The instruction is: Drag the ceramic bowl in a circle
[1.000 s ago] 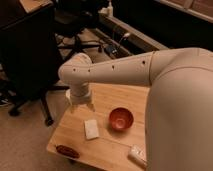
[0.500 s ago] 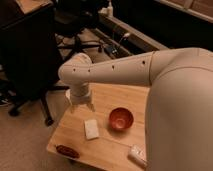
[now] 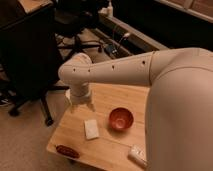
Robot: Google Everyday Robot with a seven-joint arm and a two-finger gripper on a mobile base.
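1. The pincer [image 3: 80,105] hangs below the wrist over the left part of the desk [image 3: 118,95], its two fingers spread apart, released and grasping nothing.
2. The ceramic bowl [image 3: 121,119] sits upright on the desk, to the right of the pincer and apart from it.
3. A flat white block [image 3: 91,128] lies just below the pincer, left of the bowl.
4. A dark red oval object [image 3: 67,151] rests near the desk's front edge.

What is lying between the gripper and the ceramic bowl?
Camera view: only bare table lies between the gripper and the ceramic bowl to its right; the white block sits just off that line.
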